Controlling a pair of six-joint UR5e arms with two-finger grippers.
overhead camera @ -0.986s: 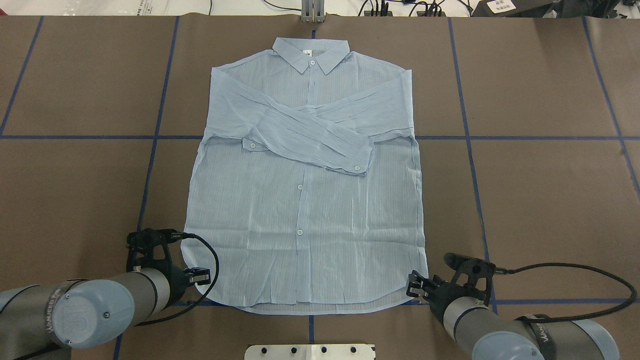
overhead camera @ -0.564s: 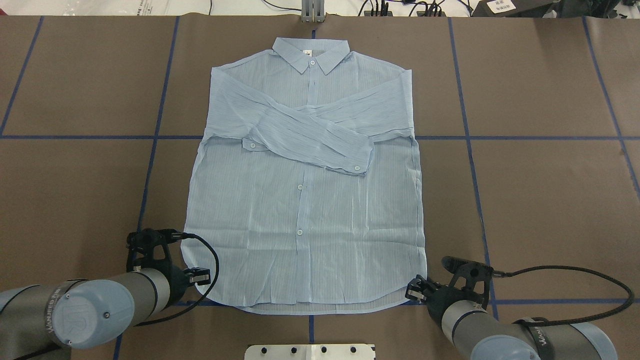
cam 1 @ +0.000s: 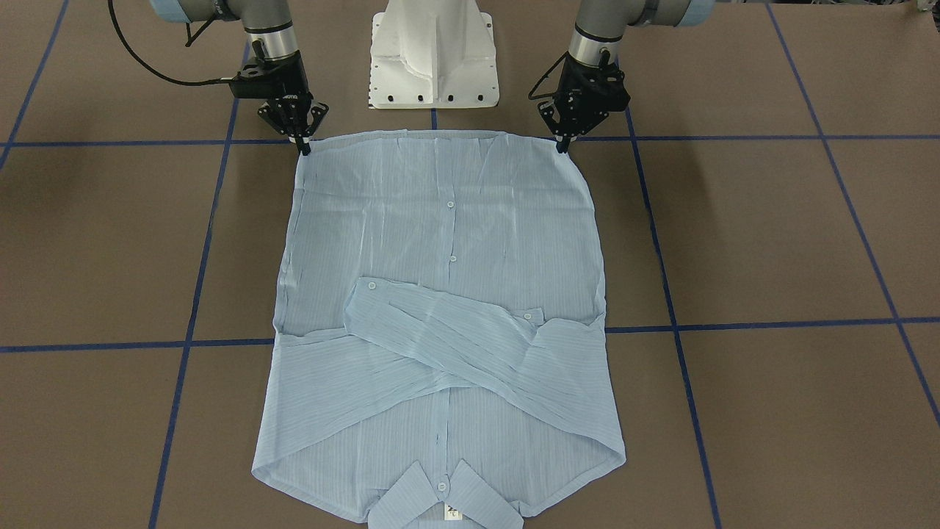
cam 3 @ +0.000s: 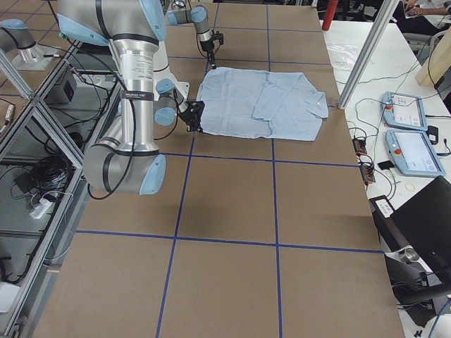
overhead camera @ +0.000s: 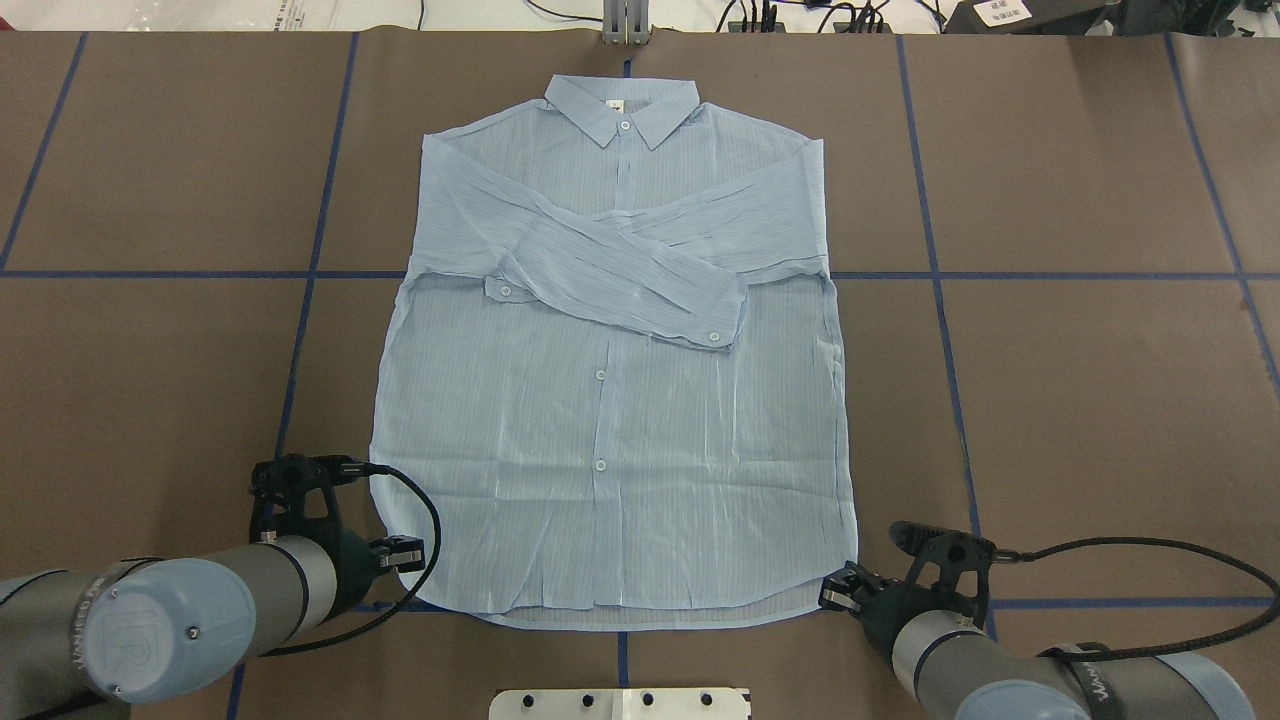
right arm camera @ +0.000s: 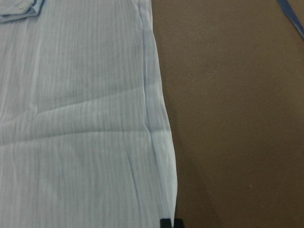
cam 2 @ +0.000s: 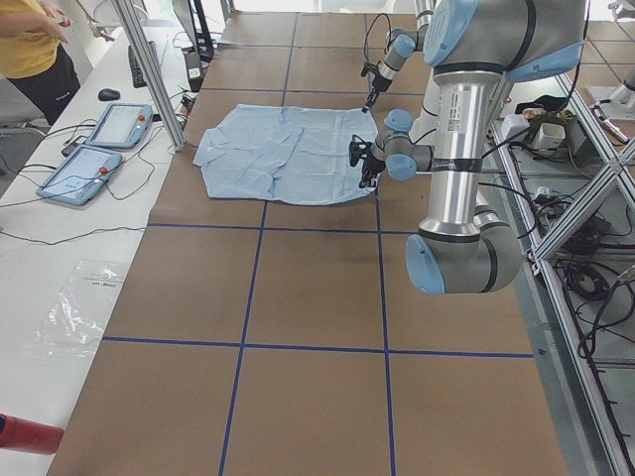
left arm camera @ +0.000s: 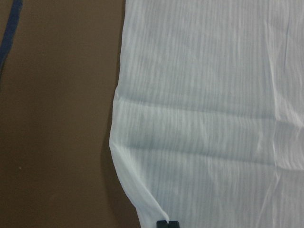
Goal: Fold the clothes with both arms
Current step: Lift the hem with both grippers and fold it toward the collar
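Observation:
The pale blue striped shirt [overhead camera: 610,420] lies flat on the brown table, collar [overhead camera: 620,105] at the far side and both sleeves crossed over the chest. My left gripper [overhead camera: 400,553] is at the near left hem corner, fingertips pinched together on the cloth edge. The front-facing view shows this left gripper [cam 1: 562,145] narrowed to a point on the shirt [cam 1: 440,220]. My right gripper [overhead camera: 838,597] pinches the near right hem corner; in the front-facing view the right gripper [cam 1: 303,145] is likewise narrowed. Each wrist view shows the shirt's side edge, bare table beside it, and a closed tip at the bottom edge.
The white pedestal base [cam 1: 433,51] stands just behind the hem between the arms. Blue tape lines [overhead camera: 935,275] grid the brown table. A metal post [overhead camera: 625,22] rises beyond the collar. A side bench holds tablets [cam 2: 119,124], with a person [cam 2: 30,40] nearby.
My right gripper has shifted slightly toward the near edge at the right hem corner. The left gripper and the shirt have hardly moved.

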